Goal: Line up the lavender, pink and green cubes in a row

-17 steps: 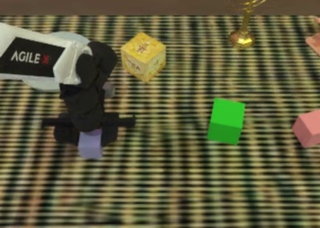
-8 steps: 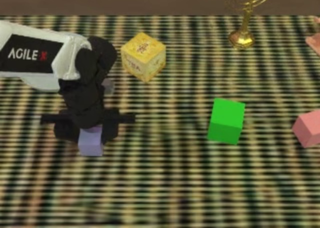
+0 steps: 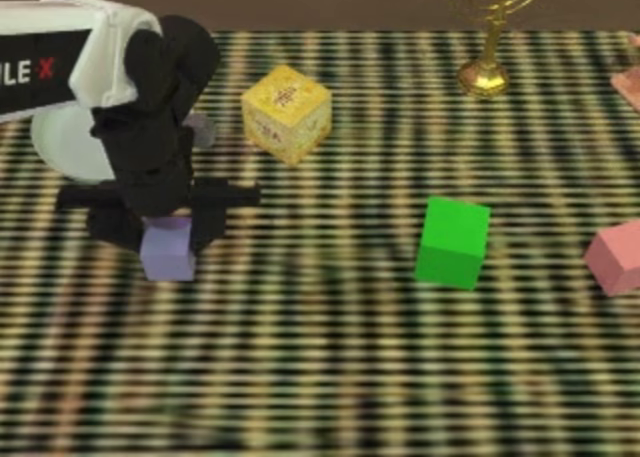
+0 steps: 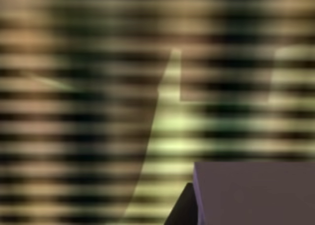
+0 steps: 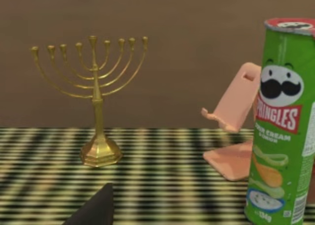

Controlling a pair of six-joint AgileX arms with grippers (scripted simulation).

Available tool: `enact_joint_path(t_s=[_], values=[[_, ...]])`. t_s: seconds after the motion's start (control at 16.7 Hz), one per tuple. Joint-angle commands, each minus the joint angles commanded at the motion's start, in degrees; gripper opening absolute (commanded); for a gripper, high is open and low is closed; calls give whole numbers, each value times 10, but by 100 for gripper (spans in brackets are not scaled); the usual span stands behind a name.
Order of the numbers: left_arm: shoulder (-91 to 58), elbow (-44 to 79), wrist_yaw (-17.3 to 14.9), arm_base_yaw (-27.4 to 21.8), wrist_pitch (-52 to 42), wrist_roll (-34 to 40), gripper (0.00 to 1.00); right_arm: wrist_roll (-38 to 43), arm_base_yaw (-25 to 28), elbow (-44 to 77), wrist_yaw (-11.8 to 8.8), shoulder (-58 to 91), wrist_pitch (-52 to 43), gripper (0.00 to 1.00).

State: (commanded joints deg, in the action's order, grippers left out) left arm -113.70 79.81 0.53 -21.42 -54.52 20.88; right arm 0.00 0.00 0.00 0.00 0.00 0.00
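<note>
One lavender cube point(image 3: 167, 253) in left tool point(image 3: 165, 239), one green cube point(image 3: 453, 243), one pink cube point(image 3: 615, 257)

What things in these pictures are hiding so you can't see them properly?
- Top view: the small pale lavender cube is partly covered by the left gripper above it.
- Top view: the salmon pink cube is cut off by the right edge.
- Top view: the gold candle holder loses its branches past the top edge.
- Right wrist view: the green crisp can is cut off at the edge.

The striped table point(image 3: 320, 377) bears green cube point(image 3: 453, 243), pink cube point(image 3: 614, 257), yellow cube point(image 3: 286, 112), and menorah point(image 3: 487, 72).
</note>
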Motion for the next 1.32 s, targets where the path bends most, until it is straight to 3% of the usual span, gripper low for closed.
enact_joint_path(t_s=[0.3, 0.96, 1.14, 1.32], values=[[-19, 20, 0, -22, -12, 17, 0, 0, 0, 0, 0, 0, 0, 100], [-225, 404, 2, -279, -185, 282, 0, 0, 0, 0, 0, 0, 0, 100], [-249, 450, 2, -319, -208, 323, 0, 0, 0, 0, 0, 0, 0, 100], [-251, 453, 3, -322, -209, 326, 0, 0, 0, 0, 0, 0, 0, 100]])
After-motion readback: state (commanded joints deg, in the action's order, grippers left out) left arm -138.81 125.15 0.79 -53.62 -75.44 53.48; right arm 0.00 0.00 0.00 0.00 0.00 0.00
